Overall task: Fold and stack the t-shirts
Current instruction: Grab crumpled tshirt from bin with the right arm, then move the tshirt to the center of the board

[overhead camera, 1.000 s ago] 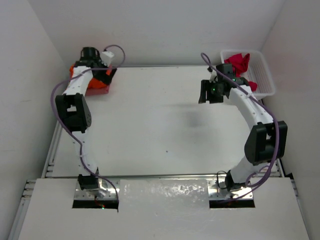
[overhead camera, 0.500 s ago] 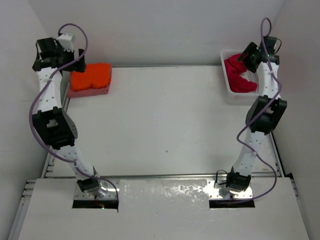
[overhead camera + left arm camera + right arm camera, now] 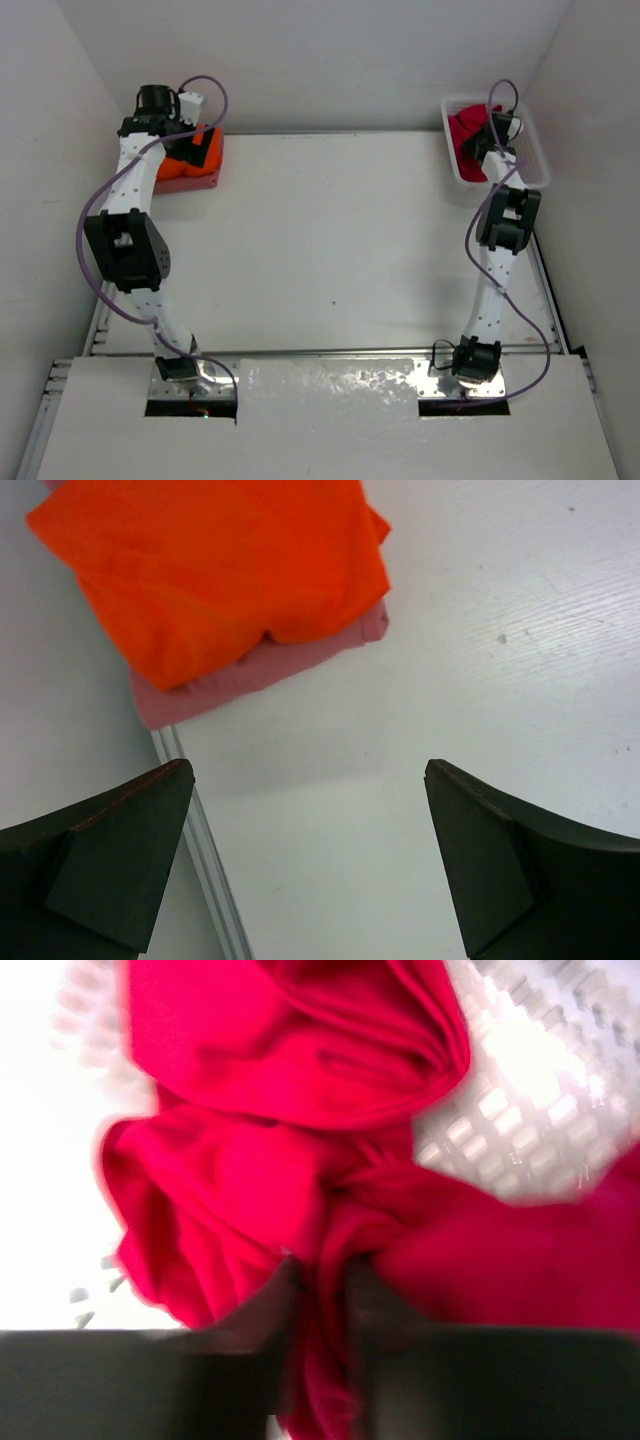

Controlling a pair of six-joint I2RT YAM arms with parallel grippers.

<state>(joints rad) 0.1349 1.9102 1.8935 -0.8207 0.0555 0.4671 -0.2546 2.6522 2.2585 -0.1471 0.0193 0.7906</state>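
**White tabletop [image 3: 330, 240] enclosed by pale walls [image 3: 330, 60]: two arms reaching to the far corners**

Left gripper [image 3: 308, 772]: released, its two dark fingers [image 3: 120, 850] spread wide apart with nothing between them. It hangs above bare tabletop and points down, near the stack but clear of it. Just beyond the fingers in the left wrist view lies the orange t-shirt [image 3: 220, 570], folded into a flat pad. It rests on the folded salmon-pink t-shirt [image 3: 260, 675], whose edge shows along the near and right sides of the orange one. A metal edge rail [image 3: 205, 860] runs beside the stack. In the overhead view this two-shirt stack sits at the far left corner of the tabletop, partly covered by the left arm.

Right gripper [image 3: 320, 1290]: clenched on a fold of the crimson t-shirt [image 3: 300, 1060], which runs down through the narrow gap between the two fingers. The right wrist view is blurred, so the edges of the fingers are soft. The crimson t-shirt is crumpled and unfolded, bunched in loose loops. It lies inside the white mesh basket [image 3: 520, 1090], whose grid shows at the upper right behind the cloth. From overhead the basket stands at the far right corner, with the right arm stretched up and over its near rim.
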